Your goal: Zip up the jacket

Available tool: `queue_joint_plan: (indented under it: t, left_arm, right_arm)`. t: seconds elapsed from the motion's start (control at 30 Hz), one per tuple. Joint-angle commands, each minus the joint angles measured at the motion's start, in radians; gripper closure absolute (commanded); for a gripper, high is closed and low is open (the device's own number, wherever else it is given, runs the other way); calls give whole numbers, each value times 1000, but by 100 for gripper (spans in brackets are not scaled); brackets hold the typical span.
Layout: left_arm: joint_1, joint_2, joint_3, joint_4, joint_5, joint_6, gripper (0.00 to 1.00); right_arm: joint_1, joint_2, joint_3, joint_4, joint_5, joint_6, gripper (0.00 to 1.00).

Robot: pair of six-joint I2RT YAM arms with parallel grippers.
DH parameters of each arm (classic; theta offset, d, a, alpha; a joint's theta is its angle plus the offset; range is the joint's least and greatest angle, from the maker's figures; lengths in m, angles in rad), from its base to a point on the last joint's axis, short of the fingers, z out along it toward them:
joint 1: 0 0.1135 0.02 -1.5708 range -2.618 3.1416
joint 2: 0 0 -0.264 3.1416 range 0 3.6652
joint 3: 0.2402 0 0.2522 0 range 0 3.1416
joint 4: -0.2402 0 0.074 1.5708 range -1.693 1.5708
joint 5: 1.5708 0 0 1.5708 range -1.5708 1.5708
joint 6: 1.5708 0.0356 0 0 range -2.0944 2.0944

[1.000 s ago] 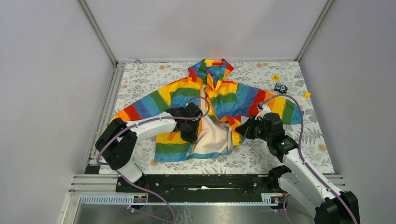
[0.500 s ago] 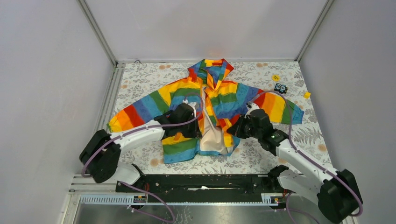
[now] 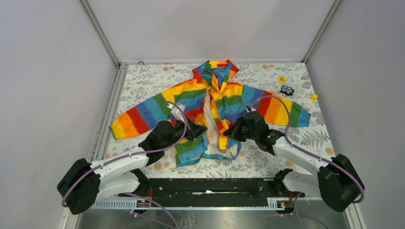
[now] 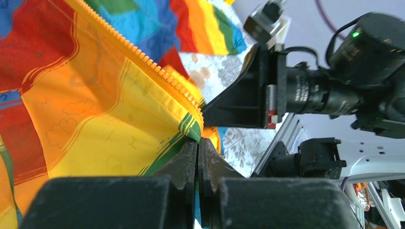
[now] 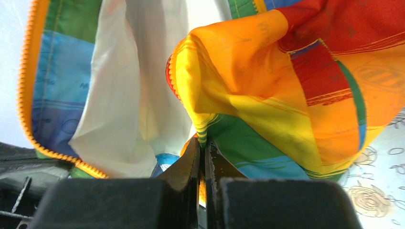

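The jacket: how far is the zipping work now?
Done: both jaws are shut on the jacket, one front edge each, near the hem. In hand: aligning those edges, not yet joined. Left: the whole zipper is open, white lining showing.

From above, you see both grips: the left gripper [image 3: 197, 130] and right gripper [image 3: 230, 133] show plainly against the jacket [image 3: 229, 101]. Both wrist views crop the jacket at their edges. The small yellow and dark items [image 3: 286, 89] at far right are too tiny to name.
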Motion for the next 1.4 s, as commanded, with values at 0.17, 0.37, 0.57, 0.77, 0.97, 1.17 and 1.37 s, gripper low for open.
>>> queue_joint_plan:
  t: [0.17,0.37,0.57,0.77,0.97,1.17,1.37]
  left_arm:
    - [-14,-41,-138,485,6,82,100]
    - [-62,2,-164,619,12,203,100]
    - [-83,67,-156,696,-14,252,100]
    - [-101,111,-135,699,-55,314,100]
    - [-110,99,-107,609,-105,361,100]
    - [-116,133,-97,639,-97,362,100]
    - [-117,134,-90,616,-133,386,100]
  right_arm:
    - [71,57,56,150,96,176,100]
    - [100,89,82,181,107,198,100]
    - [117,103,94,181,117,208,100]
    - [121,74,83,185,129,217,100]
    - [122,29,94,122,163,201,100]
    - [125,44,96,147,123,223,100]
    - [124,6,106,108,149,203,100]
